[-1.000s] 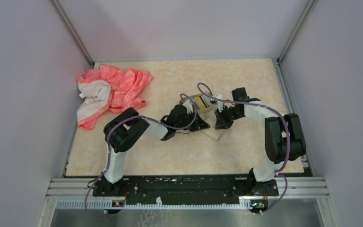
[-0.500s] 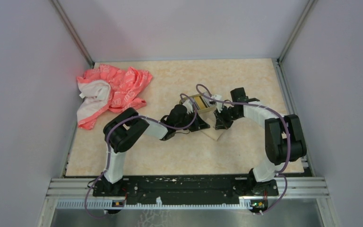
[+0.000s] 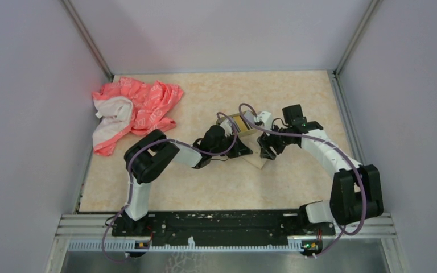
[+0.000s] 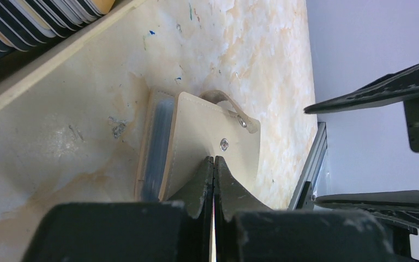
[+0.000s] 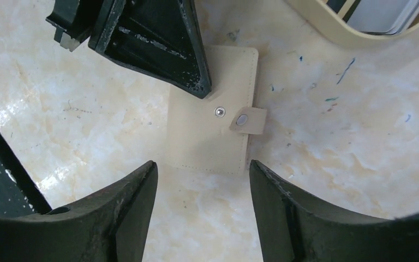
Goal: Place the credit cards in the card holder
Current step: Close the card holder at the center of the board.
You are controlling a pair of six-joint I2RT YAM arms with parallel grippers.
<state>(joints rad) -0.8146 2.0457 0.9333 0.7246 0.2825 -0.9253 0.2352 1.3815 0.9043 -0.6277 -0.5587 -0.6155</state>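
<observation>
While the tin of cards sits mid-table from above, a tan snap wallet [image 3: 258, 162] lies just nearer. Left wrist: the left gripper [image 4: 213, 161], closed, rests on its cover. Right wrist: the right gripper [image 5: 202, 166] hangs spread above the wallet; the pickup seems in hand, and it calls for lowering to clasp the wallet's edges.

Wallet [image 5: 210, 131] lies just before the tin [image 4: 60, 59], seemingly apart; cloth [image 3: 136, 108] far left.

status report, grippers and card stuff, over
Left gripper shut, tips on cream leather snap wallet. Right gripper open above it. Gold-rimmed tin of cards alongside; nothing in the way.
</observation>
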